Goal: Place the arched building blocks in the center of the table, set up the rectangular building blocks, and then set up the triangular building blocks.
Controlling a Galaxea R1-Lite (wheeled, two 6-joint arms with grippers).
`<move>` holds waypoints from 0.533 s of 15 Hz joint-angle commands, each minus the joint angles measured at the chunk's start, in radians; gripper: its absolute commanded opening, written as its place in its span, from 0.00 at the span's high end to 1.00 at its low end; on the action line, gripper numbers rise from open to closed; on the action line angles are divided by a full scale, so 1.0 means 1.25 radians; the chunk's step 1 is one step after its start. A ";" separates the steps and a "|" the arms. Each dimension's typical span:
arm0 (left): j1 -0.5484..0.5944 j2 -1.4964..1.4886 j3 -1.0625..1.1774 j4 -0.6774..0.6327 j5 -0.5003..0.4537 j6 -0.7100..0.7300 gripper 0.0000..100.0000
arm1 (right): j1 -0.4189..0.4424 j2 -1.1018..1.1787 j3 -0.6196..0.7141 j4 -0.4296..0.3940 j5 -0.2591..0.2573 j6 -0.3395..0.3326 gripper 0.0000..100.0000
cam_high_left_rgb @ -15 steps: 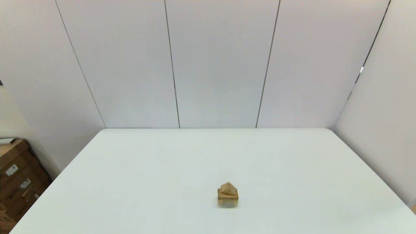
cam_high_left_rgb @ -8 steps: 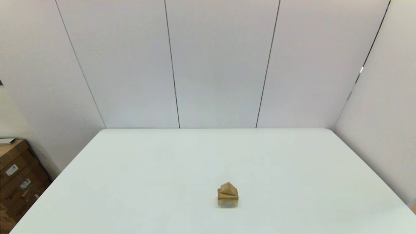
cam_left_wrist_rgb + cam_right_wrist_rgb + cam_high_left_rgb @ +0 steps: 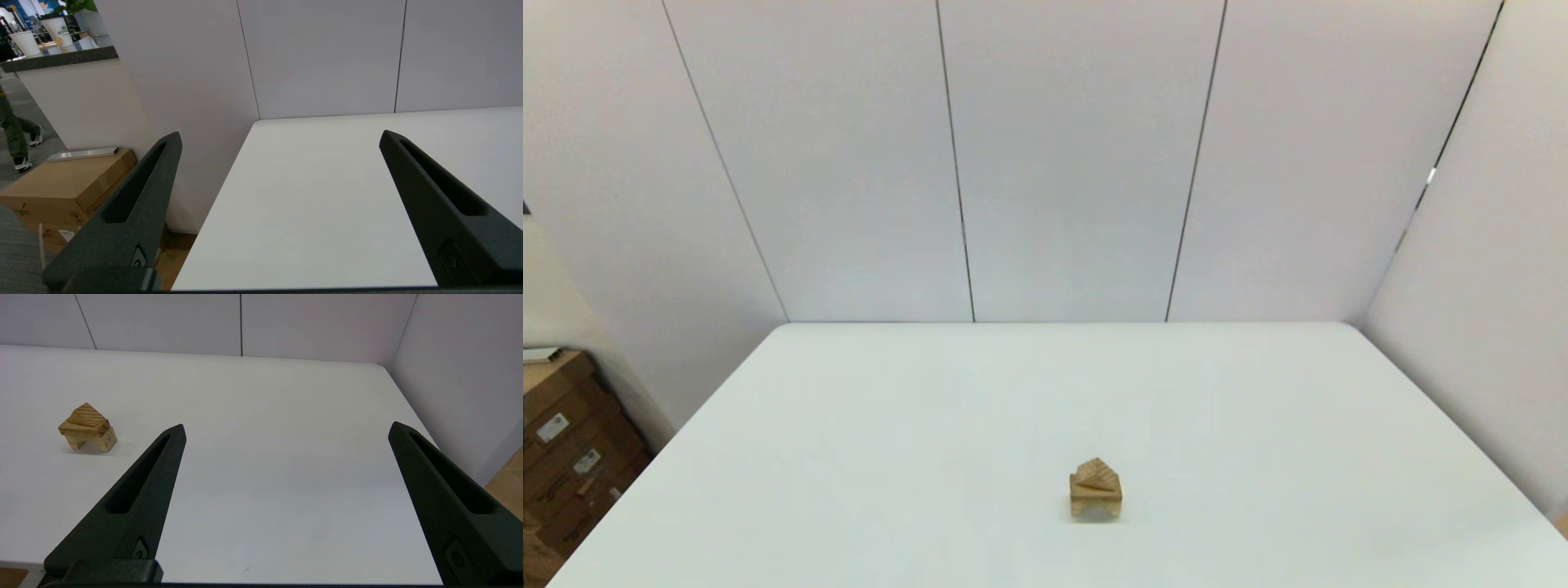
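Wooden arch [image 3: 1094,508], slab [image 3: 1096,491] and wedge [image 3: 1098,471] look fully stacked mid-surface [image 3: 931,425], with both the left end effector [image 3: 280,136] and right end effector [image 3: 286,428] released, so nothing seems left.

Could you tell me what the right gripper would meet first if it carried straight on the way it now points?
Probably the wall panels behind the table: the open right gripper points across it toward them. The stacked blocks, with the triangular block on top, sit well off to one side of that line, though depth is hard to judge.
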 commanded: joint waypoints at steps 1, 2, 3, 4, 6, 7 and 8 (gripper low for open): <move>0.000 -0.018 0.047 -0.027 0.001 0.011 0.00 | 0.000 0.000 0.001 0.000 0.001 -0.001 0.00; 0.000 -0.018 0.071 -0.053 0.000 0.017 0.00 | 0.000 0.000 0.000 0.000 0.001 0.000 0.00; 0.000 -0.018 0.118 -0.100 0.000 0.032 0.00 | 0.000 0.000 0.001 0.000 0.001 0.000 0.00; 0.000 -0.018 0.153 -0.136 0.000 0.047 0.00 | 0.000 0.000 0.000 0.000 0.001 -0.001 0.00; 0.000 -0.018 0.212 -0.194 -0.001 0.060 0.00 | 0.000 0.000 0.001 0.000 0.001 0.000 0.00; 0.000 -0.018 0.231 -0.204 -0.001 0.060 0.00 | 0.000 0.000 0.000 0.000 0.001 -0.001 0.00; 0.000 -0.018 0.254 -0.209 0.001 0.060 0.00 | 0.000 0.000 0.001 0.000 0.001 0.000 0.00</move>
